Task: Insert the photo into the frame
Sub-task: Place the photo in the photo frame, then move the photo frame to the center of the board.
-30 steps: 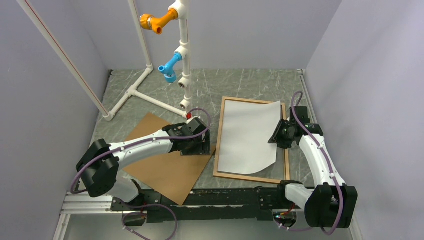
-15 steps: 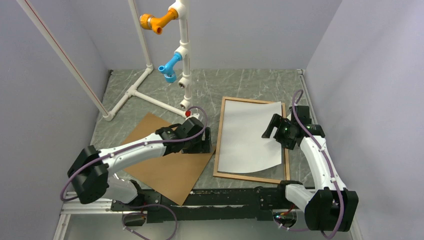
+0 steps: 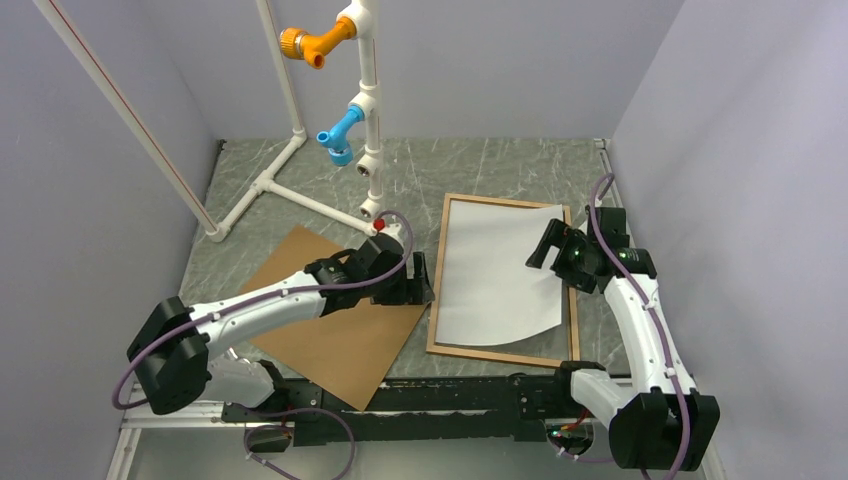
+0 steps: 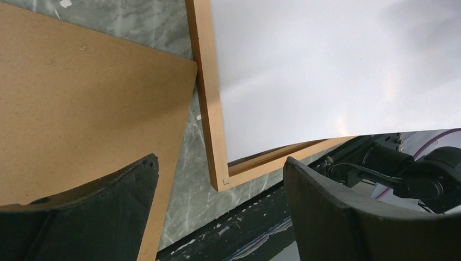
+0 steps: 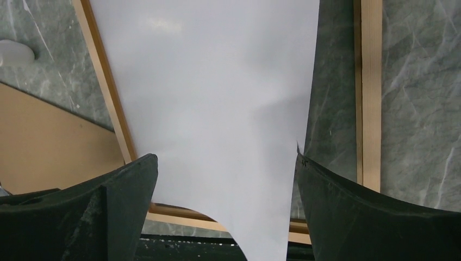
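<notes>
Where grey marble table (image 3: 500, 165) meets lilac walls (image 3: 480, 60) | frame (image 3: 480, 352) lies flat

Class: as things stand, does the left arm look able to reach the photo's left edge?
Probably yes. The left gripper hangs open beside the frame, nothing lies between it and the photo, and the open right gripper is over its right side.

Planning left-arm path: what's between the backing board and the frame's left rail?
Only a bare wedge of tabletop, narrowing where a corner of the backing board nearly meets the frame; left wrist view shows it.
</notes>
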{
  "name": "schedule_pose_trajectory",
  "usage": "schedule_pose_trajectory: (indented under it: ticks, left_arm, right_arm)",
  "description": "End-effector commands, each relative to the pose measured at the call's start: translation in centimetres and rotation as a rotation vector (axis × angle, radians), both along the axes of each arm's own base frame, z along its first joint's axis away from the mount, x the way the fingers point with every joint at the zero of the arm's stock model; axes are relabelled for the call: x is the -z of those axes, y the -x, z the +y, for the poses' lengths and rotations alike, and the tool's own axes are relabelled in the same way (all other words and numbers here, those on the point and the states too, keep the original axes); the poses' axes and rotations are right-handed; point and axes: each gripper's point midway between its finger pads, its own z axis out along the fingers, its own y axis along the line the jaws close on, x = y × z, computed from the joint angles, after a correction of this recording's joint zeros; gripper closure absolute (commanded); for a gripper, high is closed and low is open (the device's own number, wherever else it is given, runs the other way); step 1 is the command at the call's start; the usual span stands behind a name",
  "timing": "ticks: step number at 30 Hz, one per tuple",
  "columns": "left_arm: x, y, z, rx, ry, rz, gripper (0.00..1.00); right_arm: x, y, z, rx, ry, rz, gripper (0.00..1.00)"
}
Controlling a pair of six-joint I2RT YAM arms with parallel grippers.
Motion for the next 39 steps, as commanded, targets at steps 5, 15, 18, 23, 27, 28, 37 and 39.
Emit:
schedule_pose_trajectory:
  ticks: [5,15,18,23,27,28,37,39]
  left_arm:
    - [1.3,0.0,-1.0,0.029,-0.022,0.045,0.12]
    - [4.1,0.5,-2.8,0.062,-0.037,0.145,0.15]
    - [4.9,0.8,-3.8,0.074,-0.022,0.169,0.2]
    - [6.4,1.1,-4.6,0.074,-0.039,0.202,0.24]
    - [7.1,1.7,-6.0,0.096,-0.013,0.229,0.27]
    - [7.1,1.9,-6.5,0.103,-0.004,0.233,0.27]
    - [6.5,3.2,-10.7,0.169,0.049,0.256,0.27]
    - [6.4,3.2,-11.3,0.175,0.066,0.262,0.26]
  right_arm:
    - [-2.7,-0.4,-0.9,0.028,0.047,-0.065,0.0]
    - [-3.3,0.0,-1.5,0.075,0.062,-0.064,0.0]
    - [-3.3,0.0,-1.2,0.068,0.045,-0.066,0.0]
    - [-3.4,0.1,-0.8,0.053,0.027,-0.07,0.0]
    - [-3.2,0.2,-0.6,0.048,0.018,-0.065,0.0]
    - [-3.3,0.2,-0.5,0.045,0.015,-0.065,0.0]
    - [-3.6,0.2,-0.4,0.033,0.012,-0.072,0.0]
    - [-3.5,0.3,-0.3,0.031,0.011,-0.072,0.0]
